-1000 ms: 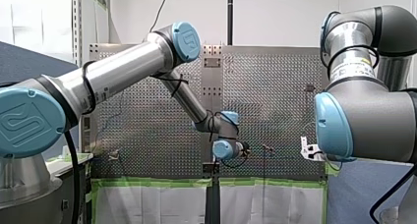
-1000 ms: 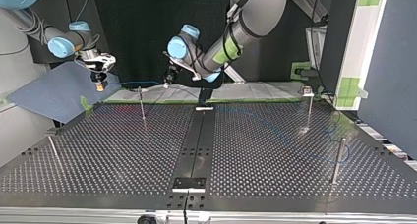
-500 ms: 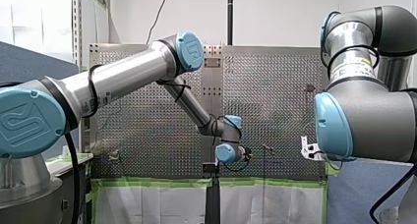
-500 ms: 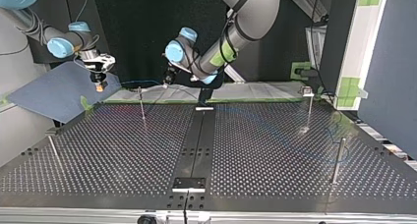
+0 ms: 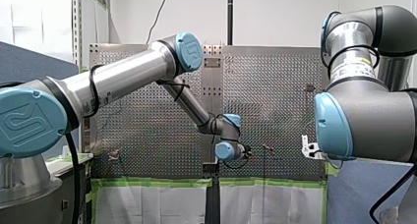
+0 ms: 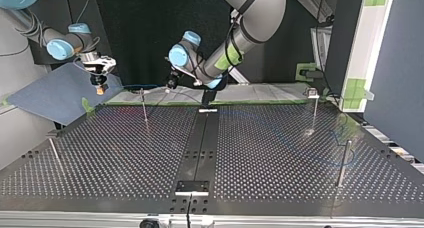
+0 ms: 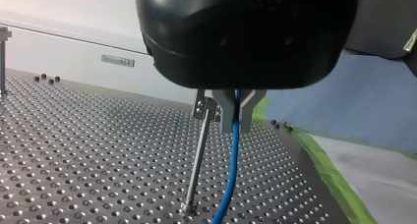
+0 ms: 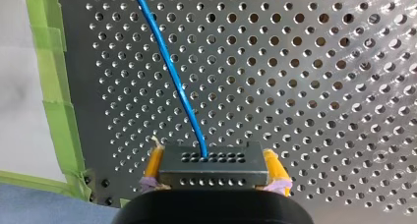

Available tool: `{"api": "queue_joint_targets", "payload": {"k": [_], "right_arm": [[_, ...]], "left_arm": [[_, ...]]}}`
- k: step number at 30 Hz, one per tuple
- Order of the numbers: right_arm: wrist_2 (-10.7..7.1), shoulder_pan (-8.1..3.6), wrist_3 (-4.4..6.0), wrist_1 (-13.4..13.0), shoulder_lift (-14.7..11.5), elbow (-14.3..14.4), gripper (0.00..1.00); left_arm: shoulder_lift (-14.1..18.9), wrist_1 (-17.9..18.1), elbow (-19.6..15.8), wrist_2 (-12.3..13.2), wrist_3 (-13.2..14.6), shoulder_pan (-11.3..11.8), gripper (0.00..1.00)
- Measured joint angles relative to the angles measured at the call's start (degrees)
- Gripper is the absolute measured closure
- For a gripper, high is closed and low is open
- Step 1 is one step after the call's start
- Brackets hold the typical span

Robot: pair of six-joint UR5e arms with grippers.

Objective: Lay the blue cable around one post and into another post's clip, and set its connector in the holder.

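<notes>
My left gripper [image 7: 236,117] is clamped on the blue cable [image 7: 230,175], just beside a thin post [image 7: 198,160] that stands toward the far edge of the table [image 7: 74,150], left of centre in the top view. My right gripper [image 8: 211,157] has its yellow pads closed on the connector [image 8: 214,177] over the table's far-left corner in the top view, near the green tape [image 8: 54,111]. The cable leaves the connector's far face.

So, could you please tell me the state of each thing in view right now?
left gripper: shut on blue cable
right gripper: shut on connector
blue cable: hanging below left gripper
connector: clamped between yellow pads
post: standing, cable beside its clip, not in it
</notes>
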Motion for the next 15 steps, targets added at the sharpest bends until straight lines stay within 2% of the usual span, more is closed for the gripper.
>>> {"api": "queue_joint_targets", "payload": {"k": [9,15], "right_arm": [[0.2,0.0,-0.19,0.6,0.0,-1.0,1.0],[0.18,0.0,-0.17,0.7,0.0,-1.1,1.0]], "left_arm": [[0.0,-0.1,0.9,0.1,0.5,-0.2,0.97],[0.3,-0.2,0.9,1.7,1.1,-0.6,0.99]]}}
